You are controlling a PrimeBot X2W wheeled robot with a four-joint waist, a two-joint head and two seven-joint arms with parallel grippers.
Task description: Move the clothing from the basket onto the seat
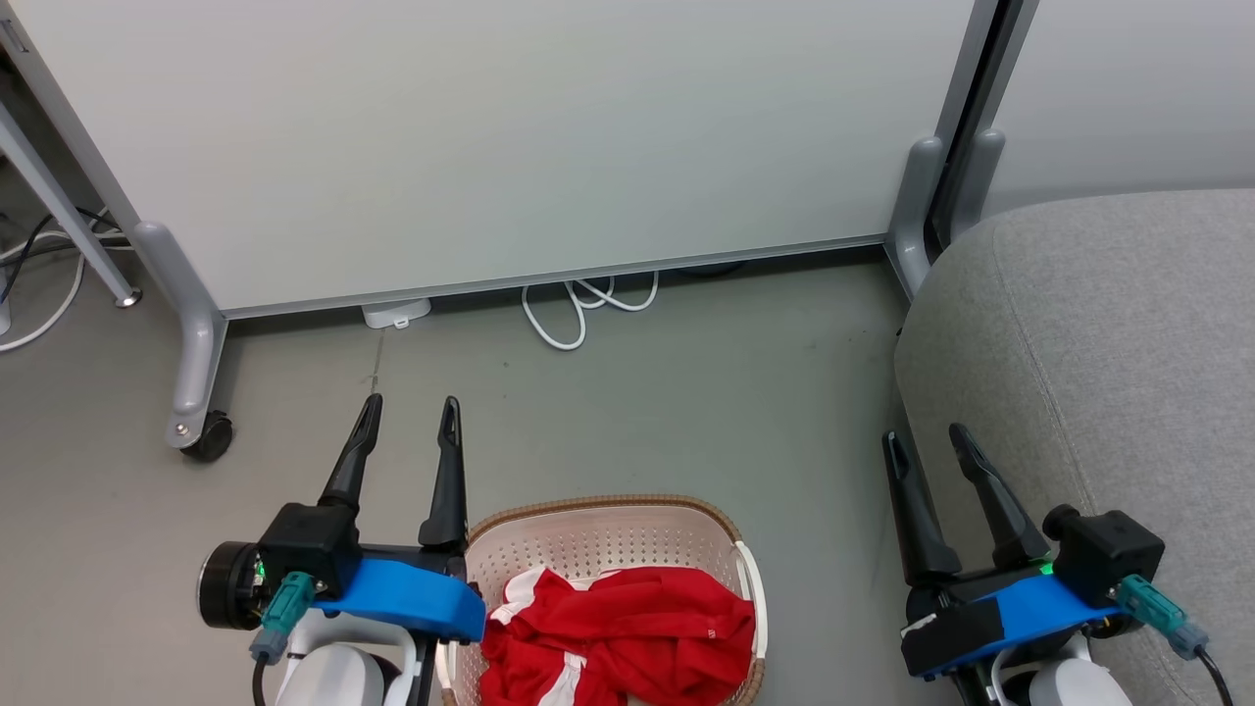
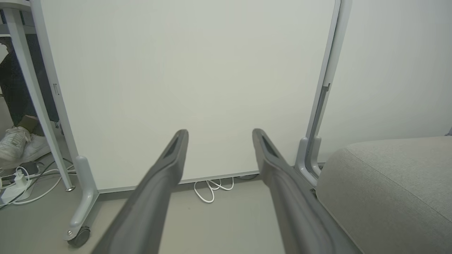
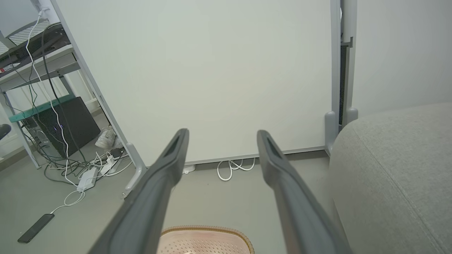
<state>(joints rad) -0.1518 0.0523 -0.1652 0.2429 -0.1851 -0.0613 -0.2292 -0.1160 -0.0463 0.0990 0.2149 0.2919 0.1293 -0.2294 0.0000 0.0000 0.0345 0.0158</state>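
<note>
The red clothing with white trim lies crumpled in the cream basket, which stands on the floor at the bottom middle of the head view; its brown rim also peeks into the right wrist view as the basket. The light grey seat fills the right side, also seen as the seat and the seat. My left gripper hovers open just left of the basket, empty, fingers pointing at the wall panel. My right gripper is open and empty beside the seat's left edge.
A white panel on a grey frame stands ahead, with a castor foot at the left and a post by the seat. A white cable loop lies under it. Cables, a phone and shoes lie far left.
</note>
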